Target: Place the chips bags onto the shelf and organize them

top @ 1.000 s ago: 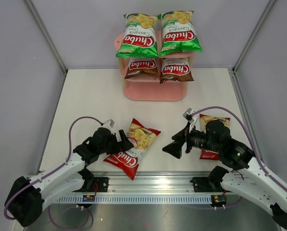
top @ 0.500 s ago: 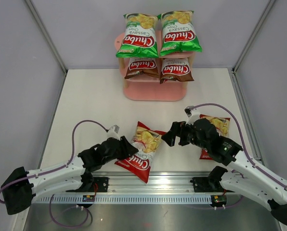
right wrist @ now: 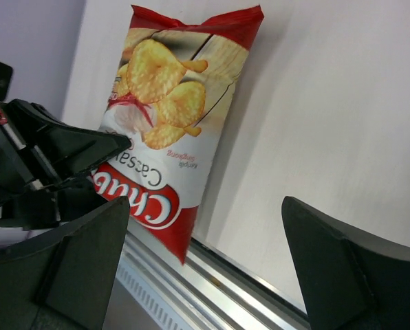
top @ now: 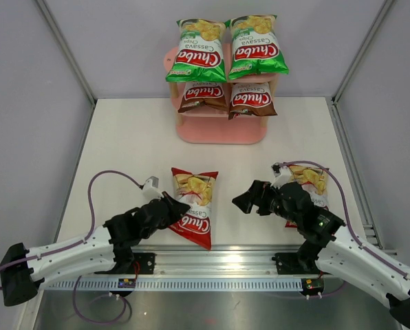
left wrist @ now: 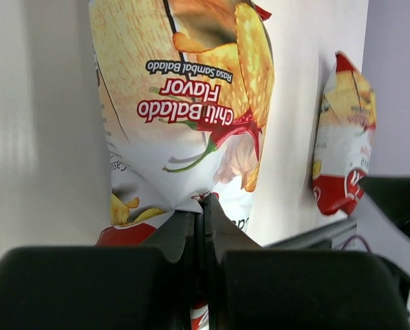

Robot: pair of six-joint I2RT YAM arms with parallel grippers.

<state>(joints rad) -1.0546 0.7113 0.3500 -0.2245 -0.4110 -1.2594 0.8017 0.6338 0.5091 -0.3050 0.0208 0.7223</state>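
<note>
The white table fills most of the enclosure, with a silver rail along its near edge where both arms are bolted. The left arm reaches in low from the near left, and the right arm comes in from the near right. At the far middle stands the pink shelf. Two green bags sit side by side on its top tier and two brown bags side by side on the tier below; the bottom board is bare pink. A red bag is out on the table in front of the left arm, its top end towards the shelf and its logo end towards the rail; whether it lies fully flat I cannot tell. A second red bag lies well to the right of it, partly hidden under the right arm and its cable. The left gripper is at the first red bag's left edge, and its wrist view shows the jaws pressed tight together with the film of that bag pinched between them. The right gripper hangs over bare table between the two red bags, its jaws spread wide and holding nothing, facing the pinched bag.
</note>
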